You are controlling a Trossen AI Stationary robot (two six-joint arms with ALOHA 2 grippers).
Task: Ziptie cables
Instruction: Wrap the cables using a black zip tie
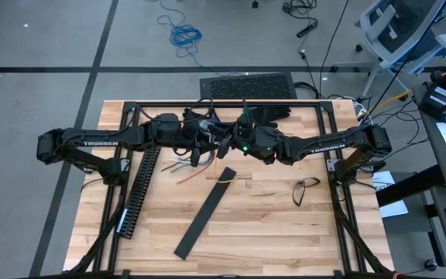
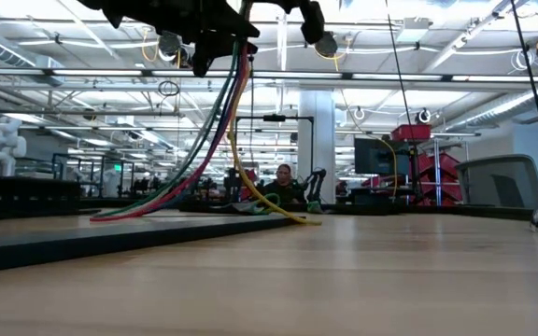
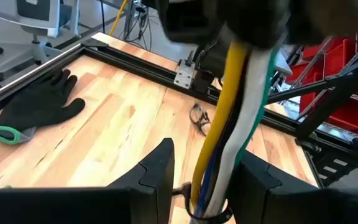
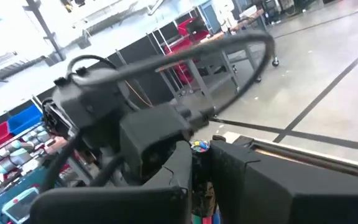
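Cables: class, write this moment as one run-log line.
left gripper: shut on cables | right gripper: shut on cables, above table | cable ends trail on table | zip tie: cannot tell

left hand [image 3: 197,180] clamped, raised mid-table | right hand [image 4: 197,168] closed, facing it

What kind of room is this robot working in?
Probably a big robotics lab or workshop. Behind the wooden table the hall has high ceiling lights, red storage bins on racks, and an office chair on the concrete floor.
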